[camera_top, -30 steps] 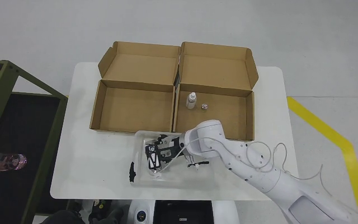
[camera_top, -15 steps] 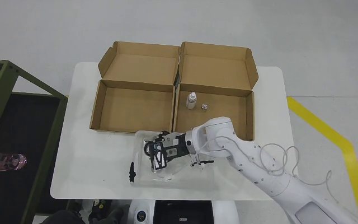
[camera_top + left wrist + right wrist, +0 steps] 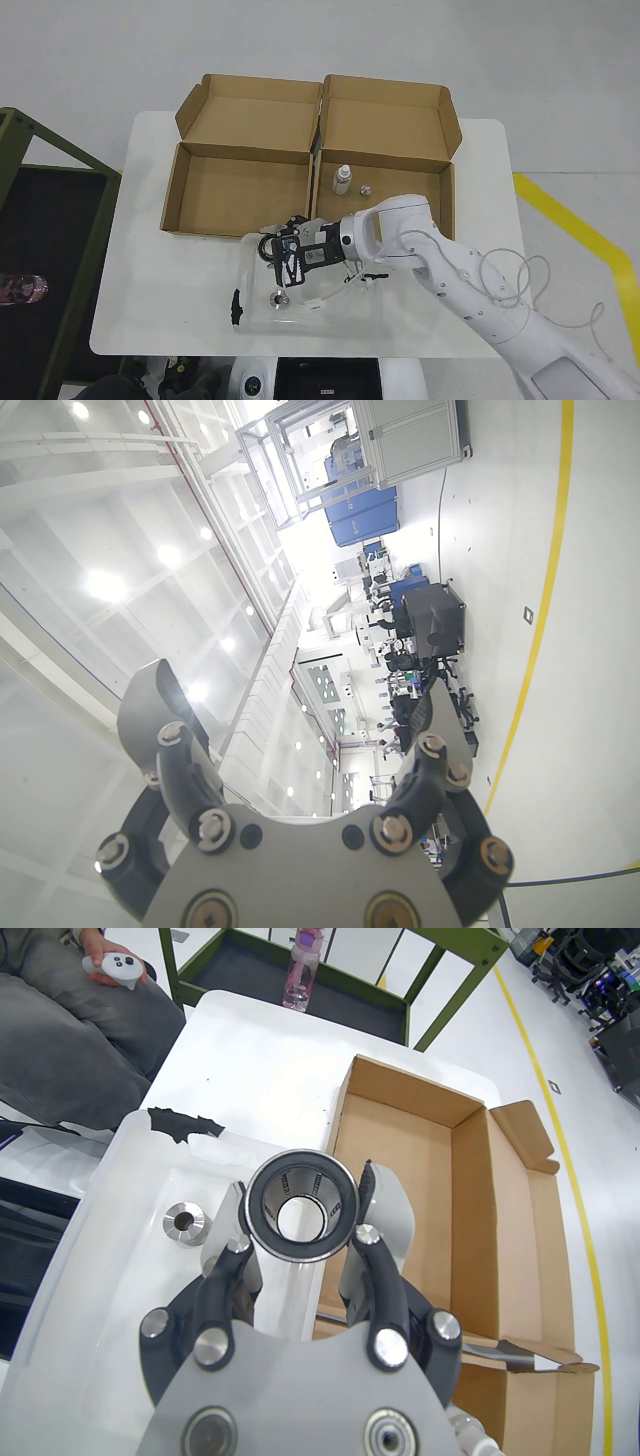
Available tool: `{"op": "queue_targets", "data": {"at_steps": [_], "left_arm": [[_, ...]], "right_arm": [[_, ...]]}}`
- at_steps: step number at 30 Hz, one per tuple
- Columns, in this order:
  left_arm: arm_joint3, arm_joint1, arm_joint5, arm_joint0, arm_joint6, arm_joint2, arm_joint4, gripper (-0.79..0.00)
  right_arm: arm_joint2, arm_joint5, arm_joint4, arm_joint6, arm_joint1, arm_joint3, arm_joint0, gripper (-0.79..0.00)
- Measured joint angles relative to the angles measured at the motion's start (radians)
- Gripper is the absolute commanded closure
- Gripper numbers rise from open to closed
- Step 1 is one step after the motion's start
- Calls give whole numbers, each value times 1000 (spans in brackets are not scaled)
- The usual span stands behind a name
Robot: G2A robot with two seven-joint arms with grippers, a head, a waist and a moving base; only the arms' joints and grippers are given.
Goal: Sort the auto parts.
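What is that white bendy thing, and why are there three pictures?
It is a robot arm. One picture looks down on the white table; two come from cameras on the robot's wrists. The right hand squeezes a black-rimmed metal ring above a clear plastic tray, where a small silver metal cylinder lies. Behind stand an empty brown cardboard box and a second brown cardboard box holding a small white bottle. The left hand is open, empty, pointing at the ceiling.

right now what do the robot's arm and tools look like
The right arm is glossy white, rounded, with white cables looping alongside. The right tool and left tool each have a grey plate, black curved links, silver bolts and pale fingers with dark pads.
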Motion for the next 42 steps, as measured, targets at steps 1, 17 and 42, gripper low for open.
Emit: {"op": "queue_targets", "data": {"at_steps": [1, 17, 42], "left_arm": [[0, 0, 0, 0, 0, 0, 0, -785], [0, 0, 0, 0, 0, 0, 0, -785], [0, 0, 0, 0, 0, 0, 0, -785]], "right_arm": [[1, 2, 1, -2, -2, 8, 6, 0], [-25, 73, -11, -61, -42, 161, 119, 0], [-147, 189, 29, -99, -168, 576, 315, 0]]}}
